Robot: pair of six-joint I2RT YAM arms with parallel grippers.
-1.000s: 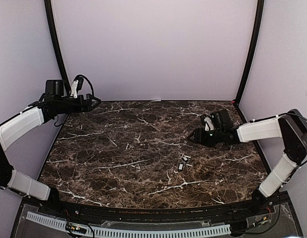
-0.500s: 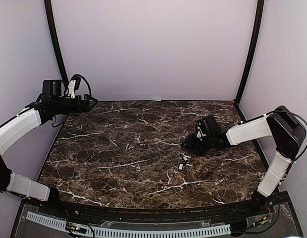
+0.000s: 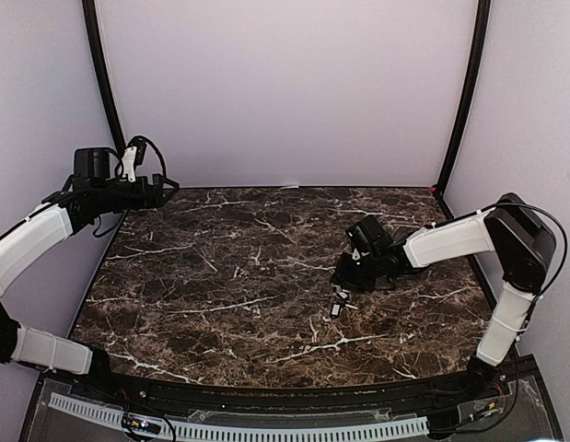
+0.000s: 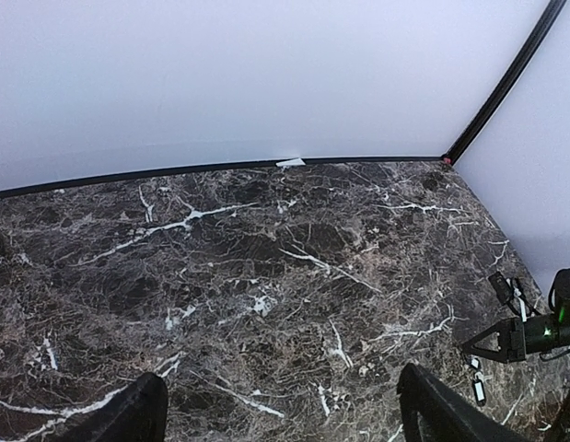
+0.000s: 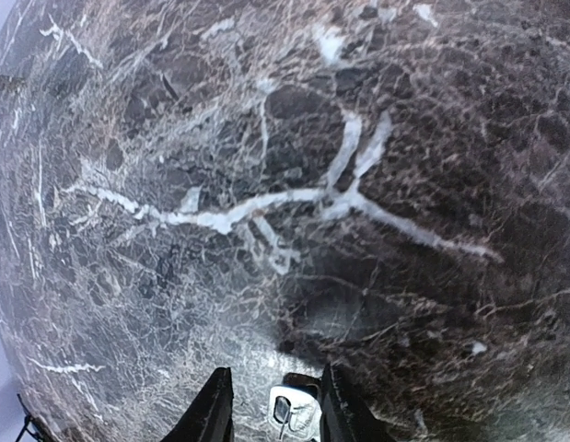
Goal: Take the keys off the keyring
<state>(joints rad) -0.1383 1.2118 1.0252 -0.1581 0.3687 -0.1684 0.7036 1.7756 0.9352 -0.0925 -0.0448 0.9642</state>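
The keys (image 3: 340,296) lie in a small silvery cluster on the dark marble, right of centre, with the keyring's small black fob (image 3: 335,310) just in front of them; the thin ring itself is too small to make out. My right gripper (image 3: 341,280) is down at the cluster's far edge. In the right wrist view its fingers (image 5: 214,410) are apart, and a silvery key head (image 5: 292,414) lies between them against the right finger. My left gripper (image 3: 170,190) hovers open and empty over the back left corner. The left wrist view shows the keys (image 4: 478,388) far to the right.
The marble table (image 3: 220,276) has black frame posts at its back corners (image 3: 464,92). Lilac walls close the back and both sides. A white cable chain (image 3: 238,431) runs along the near edge.
My right gripper has swung left and down, from right of the keys onto their far edge. My left arm has drawn back slightly to the left.
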